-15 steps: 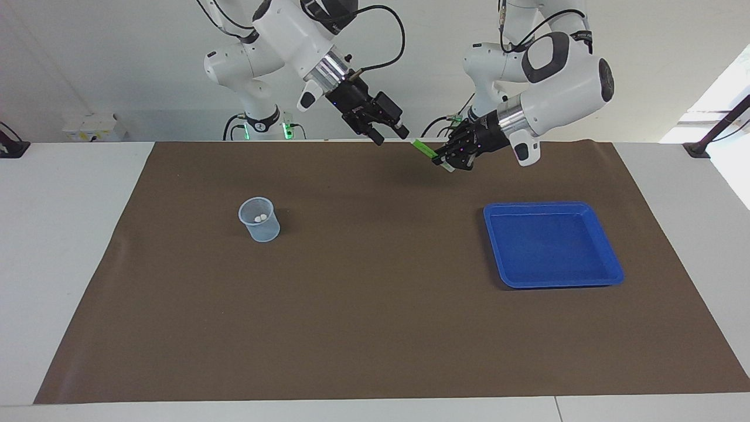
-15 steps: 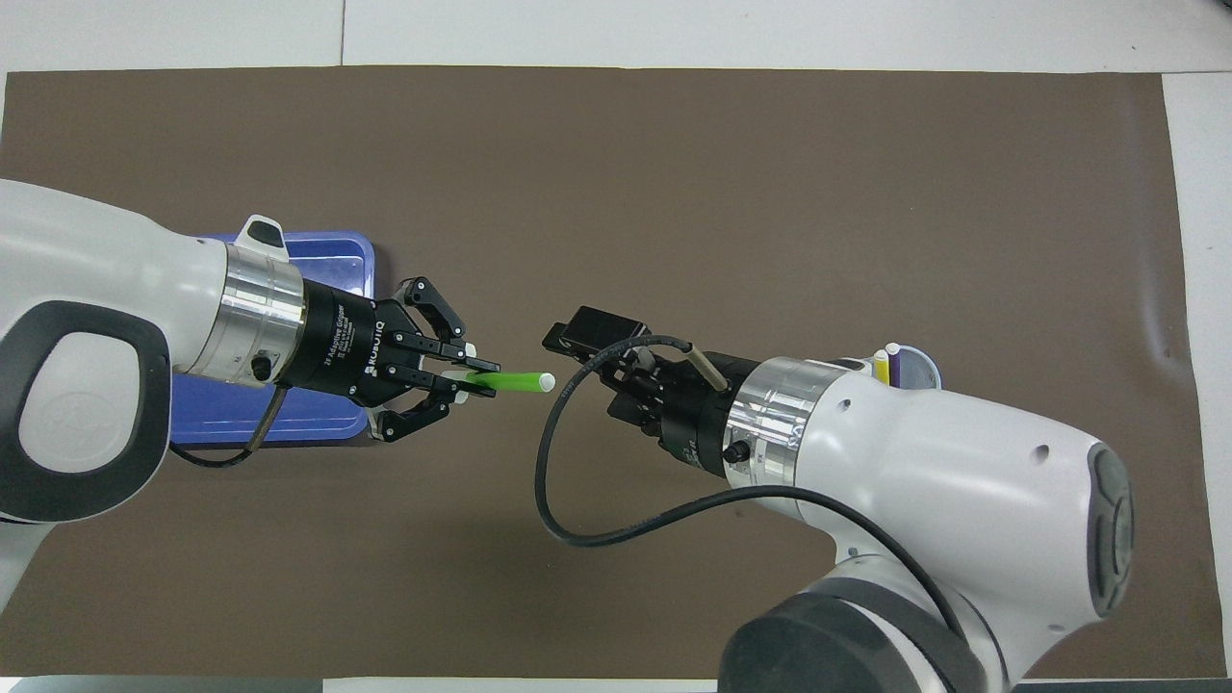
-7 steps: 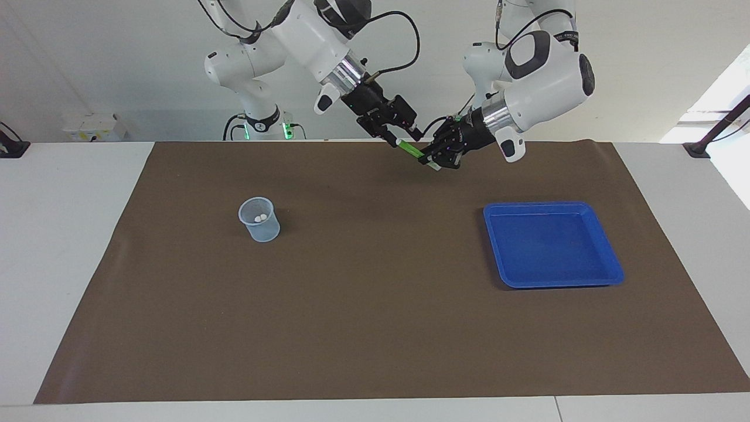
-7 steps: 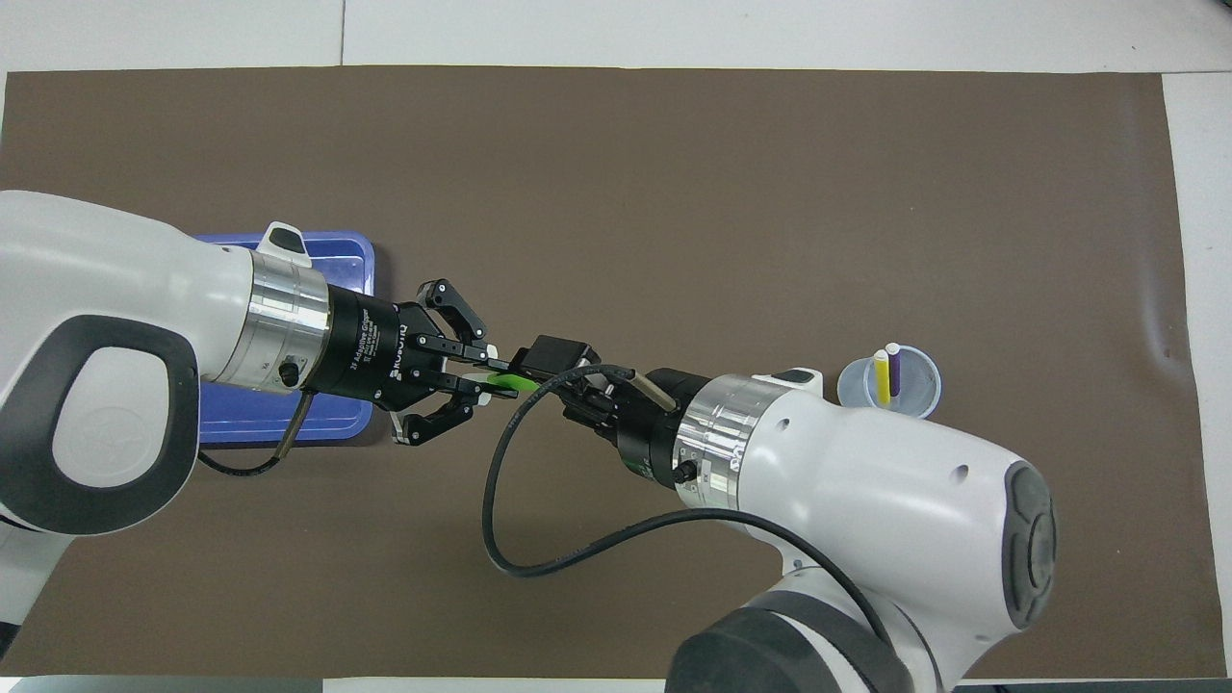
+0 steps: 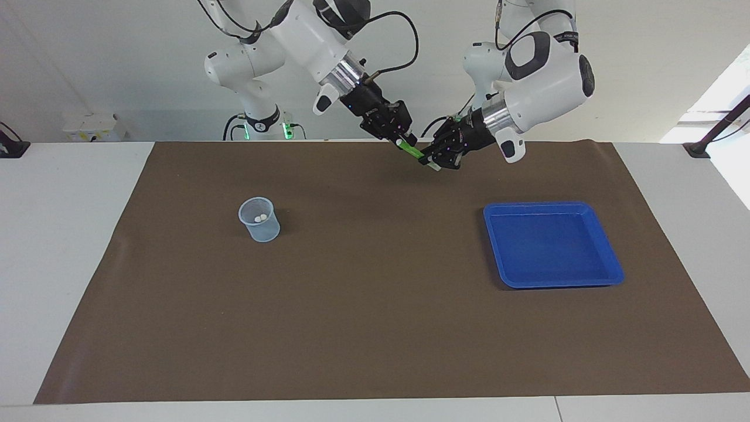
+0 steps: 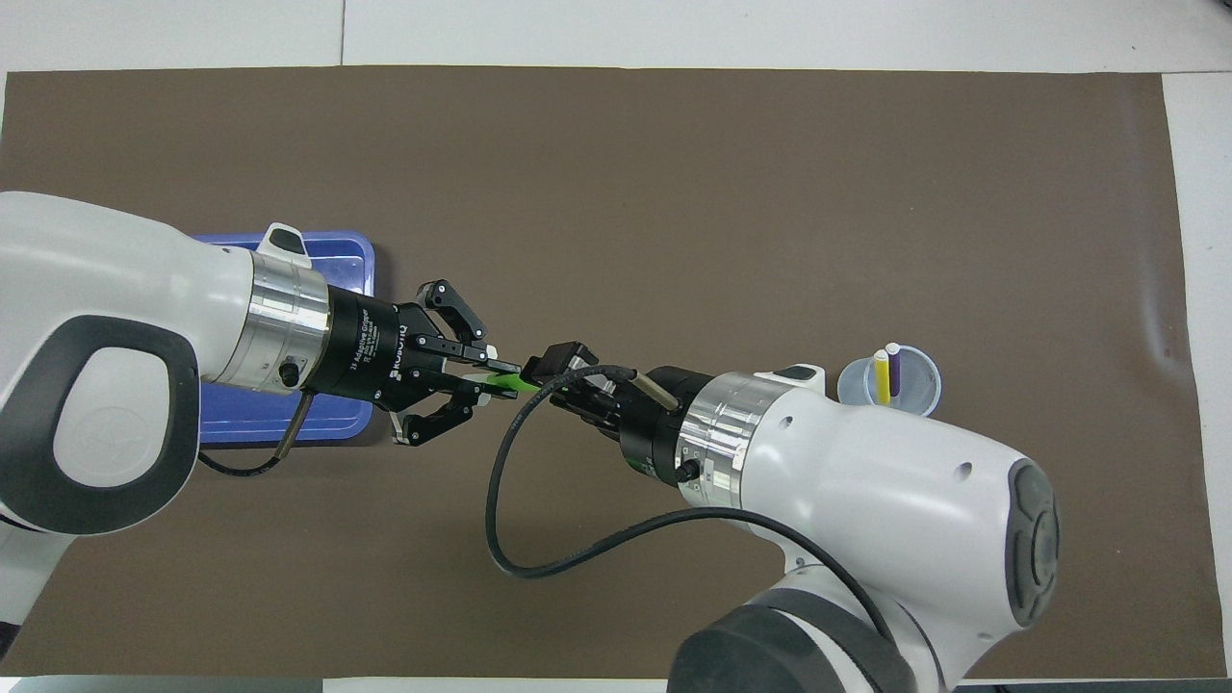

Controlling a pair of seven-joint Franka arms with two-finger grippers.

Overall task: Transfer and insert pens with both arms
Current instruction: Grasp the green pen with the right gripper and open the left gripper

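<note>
The green pen [image 5: 415, 152] is held in the air between both grippers, over the brown mat between the cup and the tray; it also shows in the overhead view [image 6: 505, 382]. My left gripper [image 5: 436, 159] [image 6: 481, 373] is shut on one end of it. My right gripper [image 5: 403, 139] [image 6: 549, 371] is closing around the other end. The yellow pen [image 6: 882, 375] and the purple pen [image 6: 894, 369] stand upright in a clear plastic cup [image 5: 258, 219] [image 6: 924, 385] toward the right arm's end.
An empty blue tray [image 5: 545, 206] [image 6: 342, 250] lies on the mat toward the left arm's end, partly covered by the left arm in the overhead view. The brown mat [image 5: 375, 328] covers most of the white table.
My right gripper moved to the pen's free end and its fingers began closing around it. My left gripper moved toward the right gripper with the pen, then held still.
</note>
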